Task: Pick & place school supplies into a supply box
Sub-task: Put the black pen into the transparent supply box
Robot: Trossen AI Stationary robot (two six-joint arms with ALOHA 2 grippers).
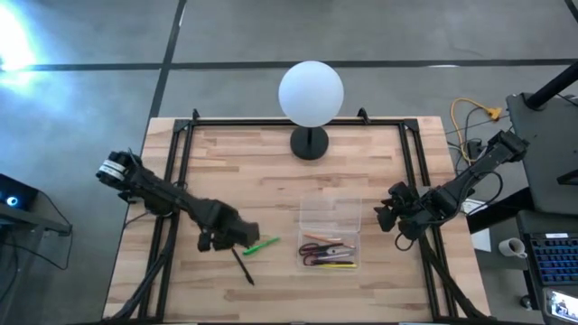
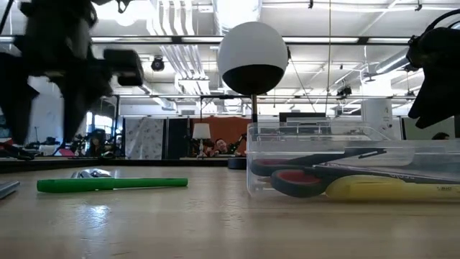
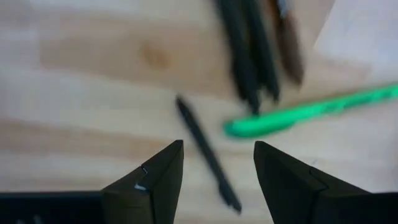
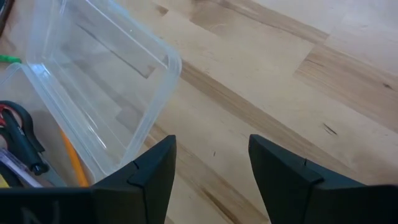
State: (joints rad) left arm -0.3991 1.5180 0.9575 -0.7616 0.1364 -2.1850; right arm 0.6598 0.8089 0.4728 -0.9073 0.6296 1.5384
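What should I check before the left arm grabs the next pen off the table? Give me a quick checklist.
1. Left gripper open: ok.
2. Left gripper empty: ok.
3. Black pen lined up between the fingers: ok, it lies loose on the table.
4. Green pen clear of that grab: cannot tell, it lies close by.
5. Supply box has room: ok, the supplies lie below its rim.
6. Right gripper out of the way: ok, open beside the box.

Even, bright overhead light falls on the table [image 1: 271, 181], and glare whitens the floor beyond its far left corner. In the low view ceiling strip lights [image 2: 180, 43] glow and the lamp [image 2: 252, 49] is dark underneath. The left wrist view is blurred, the pens [image 3: 255, 43] smeared.
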